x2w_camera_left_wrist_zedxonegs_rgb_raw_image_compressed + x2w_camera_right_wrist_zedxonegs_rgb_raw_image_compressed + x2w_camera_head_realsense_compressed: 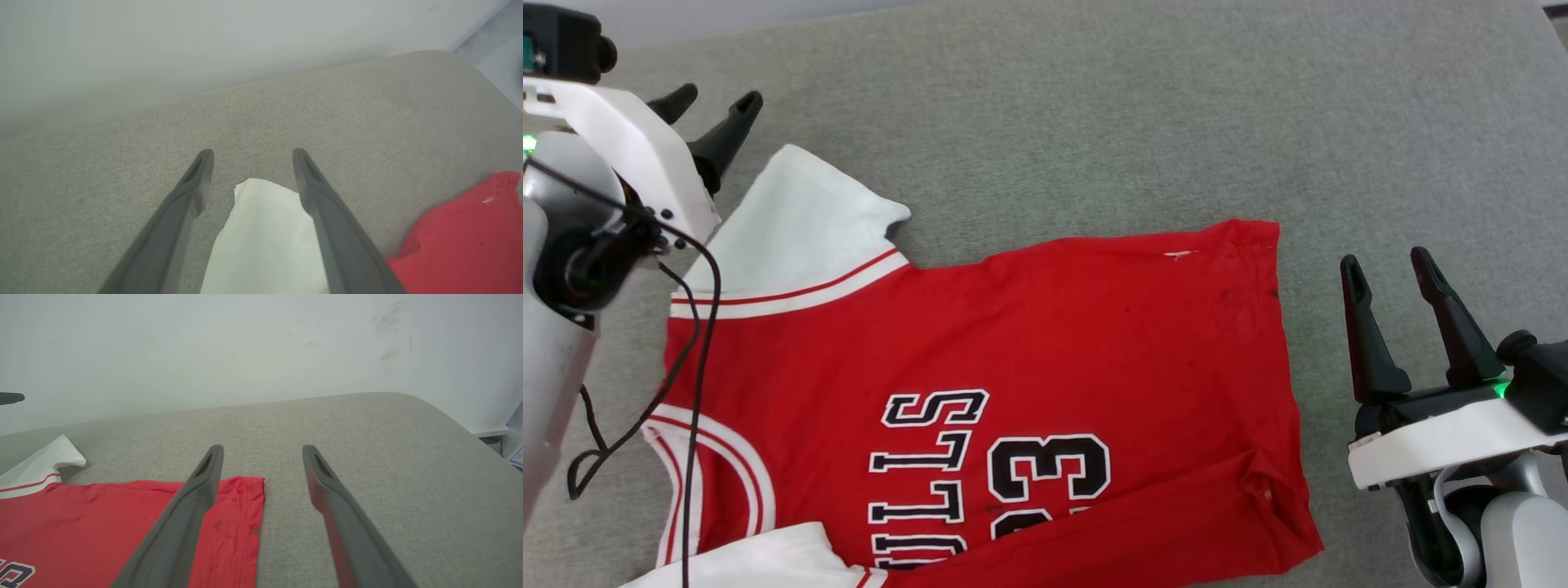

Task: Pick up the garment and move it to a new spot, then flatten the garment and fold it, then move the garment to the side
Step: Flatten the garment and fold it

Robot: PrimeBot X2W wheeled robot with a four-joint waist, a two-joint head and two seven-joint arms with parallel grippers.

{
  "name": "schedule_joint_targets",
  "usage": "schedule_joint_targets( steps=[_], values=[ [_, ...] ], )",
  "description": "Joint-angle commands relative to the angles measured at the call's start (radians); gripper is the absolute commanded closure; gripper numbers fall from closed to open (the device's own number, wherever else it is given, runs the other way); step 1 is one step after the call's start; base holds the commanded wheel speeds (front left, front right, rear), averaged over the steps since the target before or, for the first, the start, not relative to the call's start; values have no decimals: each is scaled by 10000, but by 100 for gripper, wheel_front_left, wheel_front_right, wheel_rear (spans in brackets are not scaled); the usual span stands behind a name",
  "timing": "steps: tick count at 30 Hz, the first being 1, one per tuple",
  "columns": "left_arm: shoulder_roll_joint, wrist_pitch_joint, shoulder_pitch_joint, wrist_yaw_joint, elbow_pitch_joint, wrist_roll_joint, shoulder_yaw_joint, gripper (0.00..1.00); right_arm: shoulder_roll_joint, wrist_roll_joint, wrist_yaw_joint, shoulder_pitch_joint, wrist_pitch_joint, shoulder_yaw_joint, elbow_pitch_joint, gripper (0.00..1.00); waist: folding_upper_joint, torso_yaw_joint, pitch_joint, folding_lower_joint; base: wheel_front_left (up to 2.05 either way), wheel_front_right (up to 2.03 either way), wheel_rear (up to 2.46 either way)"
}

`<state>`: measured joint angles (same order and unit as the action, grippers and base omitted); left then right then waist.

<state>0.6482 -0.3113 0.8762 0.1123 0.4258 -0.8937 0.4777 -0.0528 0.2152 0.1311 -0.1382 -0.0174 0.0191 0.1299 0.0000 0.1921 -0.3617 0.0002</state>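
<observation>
The garment [1045,343] lies spread front side up on the grey surface [1143,114], collar toward the left, hem toward the right, black letters and part of a number showing. Its near long edge is folded over in a red band at the bottom. One white sleeve [800,229] points to the far left. My left gripper [715,98] hovers open just beyond that sleeve [261,241], holding nothing. My right gripper [1387,265] stands open to the right of the hem [241,522], holding nothing.
The grey fabric surface [367,457] stretches well beyond the shirt to a pale wall [245,347]. Its rounded right edge [470,428] drops off beside my right arm. A black cable [690,408] from my left arm hangs over the collar area.
</observation>
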Motion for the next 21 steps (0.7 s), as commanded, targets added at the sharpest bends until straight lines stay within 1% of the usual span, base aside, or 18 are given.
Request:
schedule_joint_targets(
  steps=[1, 4, 10, 17, 18, 19, 20, 21],
  values=[
    [89, -756, 360, 74, 376, -174, 245, 0, 34, 187, -8, -164, -112, -45, -64, 0, 0, 287, -275, -2, 0, 0, 0],
    [233, -1833, 793, 99, 1104, -392, 466, 0, 36, 328, -8, -204, -217, -98, -145, 0, 0, 489, -514, -2, 0, 0, 0],
    [122, -3181, 1219, 138, 2161, -819, 740, 0, 37, 601, -8, -248, -394, -165, -414, 0, 0, 751, -978, -2, 0, 0, 0],
    [-58, -4679, 824, 156, 3118, -1101, 1408, 0, 37, 900, -8, -348, -579, -255, -697, 0, 0, 940, -1251, -2, 0, 0, 0],
    [-111, -4882, 719, 152, 3260, -1177, 1473, 31, 37, 967, -8, -361, -575, -267, -740, 0, 0, 949, -1265, -2, 0, 0, 0],
    [-167, -5120, 632, 151, 3386, -1208, 1557, 70, 35, 968, -8, -381, -585, -265, -757, 0, 0, 953, -1279, -2, 0, 0, 0],
    [-202, -5264, 592, 145, 3475, -1221, 1624, 100, 37, 998, -8, -398, -578, -264, -783, 0, 0, 954, -1294, -2, 0, 0, 0],
    [-202, -5264, 592, 145, 3475, -1221, 1624, 100, 37, 998, -8, -398, -578, -264, -783, 0, 0, 954, -1294, -2, 0, 0, 0]
  ],
)
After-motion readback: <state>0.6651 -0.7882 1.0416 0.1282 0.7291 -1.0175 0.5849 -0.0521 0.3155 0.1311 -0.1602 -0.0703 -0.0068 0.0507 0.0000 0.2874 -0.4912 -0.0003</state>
